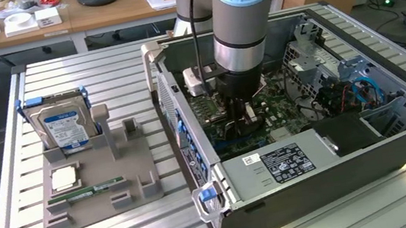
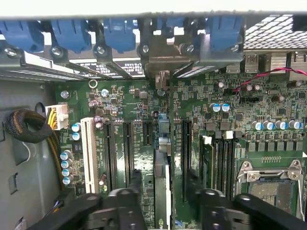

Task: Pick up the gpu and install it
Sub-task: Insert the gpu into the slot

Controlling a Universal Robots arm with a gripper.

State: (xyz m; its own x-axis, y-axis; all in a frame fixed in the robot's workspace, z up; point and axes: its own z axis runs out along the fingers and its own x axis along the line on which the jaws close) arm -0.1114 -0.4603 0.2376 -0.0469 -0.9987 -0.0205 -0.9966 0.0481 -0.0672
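Observation:
The gpu stands on edge in a motherboard slot. Its silver end bracket meets the case's rear slot openings under the blue latches. My gripper straddles the card with its black fingers on either side. There is a gap between each finger and the card, so the gripper is open and holds nothing. In the exterior view the arm reaches straight down into the open computer case, and the gripper is low over the board.
Beside the case, a grey holder tray carries a hard drive, a processor and a green memory stick. Inside the case are the power supply, a black cable bundle and the processor socket.

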